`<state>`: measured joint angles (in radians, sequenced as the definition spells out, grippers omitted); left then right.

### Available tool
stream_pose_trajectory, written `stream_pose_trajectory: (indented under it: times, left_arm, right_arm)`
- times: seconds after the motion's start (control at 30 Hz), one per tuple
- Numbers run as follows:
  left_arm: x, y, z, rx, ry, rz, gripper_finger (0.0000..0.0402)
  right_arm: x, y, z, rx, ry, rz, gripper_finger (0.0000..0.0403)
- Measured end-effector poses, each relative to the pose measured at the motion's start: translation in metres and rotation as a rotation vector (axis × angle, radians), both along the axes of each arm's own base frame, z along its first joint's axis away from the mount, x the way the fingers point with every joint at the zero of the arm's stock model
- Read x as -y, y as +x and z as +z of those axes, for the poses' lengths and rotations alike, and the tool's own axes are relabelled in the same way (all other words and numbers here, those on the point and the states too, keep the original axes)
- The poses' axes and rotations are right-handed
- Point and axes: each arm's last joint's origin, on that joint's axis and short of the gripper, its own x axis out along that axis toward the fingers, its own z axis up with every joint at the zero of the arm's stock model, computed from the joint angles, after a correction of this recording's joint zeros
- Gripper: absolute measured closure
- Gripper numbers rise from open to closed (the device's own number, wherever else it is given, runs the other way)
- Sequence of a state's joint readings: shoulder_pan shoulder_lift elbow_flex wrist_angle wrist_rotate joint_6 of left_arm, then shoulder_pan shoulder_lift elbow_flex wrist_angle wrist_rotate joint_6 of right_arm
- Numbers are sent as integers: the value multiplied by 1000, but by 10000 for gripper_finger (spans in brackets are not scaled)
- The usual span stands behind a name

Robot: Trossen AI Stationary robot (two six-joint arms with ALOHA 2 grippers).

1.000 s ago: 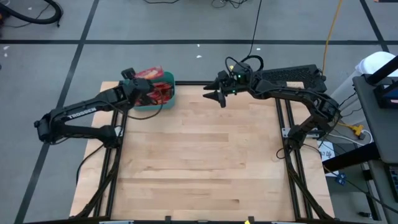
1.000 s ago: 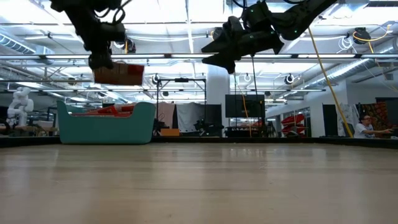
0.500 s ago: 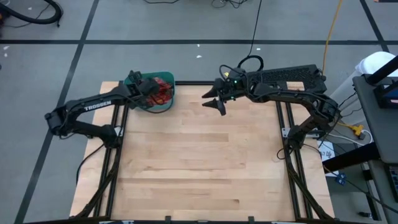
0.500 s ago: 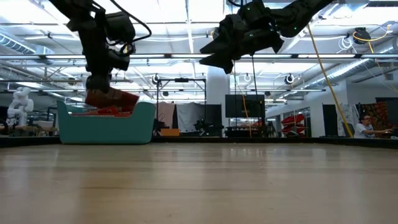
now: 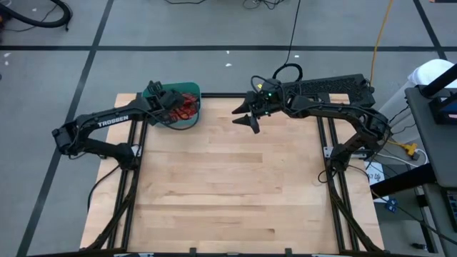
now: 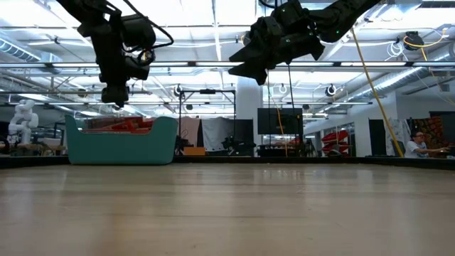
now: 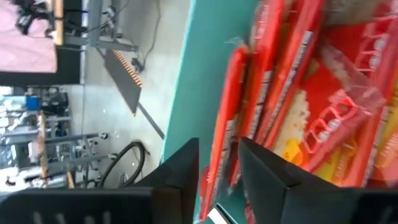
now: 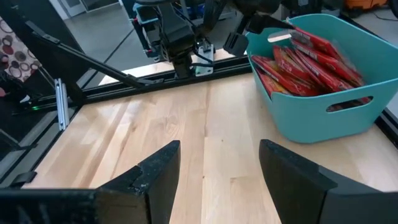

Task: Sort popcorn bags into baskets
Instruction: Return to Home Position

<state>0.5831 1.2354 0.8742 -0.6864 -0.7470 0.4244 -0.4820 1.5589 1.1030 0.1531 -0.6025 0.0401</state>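
You're in a big open robotics lab — behind the right gripper (image 6: 240, 62) run ceiling pipes (image 6: 185, 65) and bright strip lights (image 6: 186, 16), below it stands a dark screen (image 6: 274, 121), and far beyond the left gripper (image 6: 114, 99) stands a white robot figure (image 6: 23, 117).

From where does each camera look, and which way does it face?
High view: above the table, facing straight down; the left arm and right arm show.
Low view: at table-top height, facing level across toward the room; both arms enter from above.
Left wrist view: on the left arm, facing into the bin at the packets; the open left jaws show.
Right wrist view: on the right arm, facing over the table toward the bin; the open right jaws show.
Shared: both wrist views see the bin and packets.
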Motion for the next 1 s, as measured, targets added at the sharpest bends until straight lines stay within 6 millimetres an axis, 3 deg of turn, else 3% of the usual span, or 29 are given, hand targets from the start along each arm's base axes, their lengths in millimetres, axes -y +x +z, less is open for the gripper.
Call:
stream_pose_trajectory:
  times: [0.27, 0.47, 0.8, 1.0]
  left_arm:
    - [1, 1, 1, 177, 33, 152, 255]
    - [15, 7, 5, 483, -145, 175, 264]
    - [89, 4, 39, 712, -197, -123, 360]
    - [126, -4, 25, 850, -201, -356, 396]
  right_arm:
    - [-1, 0, 0, -8, 25, -5, 190]
    - [-9, 4, -1, -3, -31, 23, 190]
    - [-43, 17, -8, -94, -153, -73, 229]
    - [-75, 17, -7, -68, -229, -72, 300]
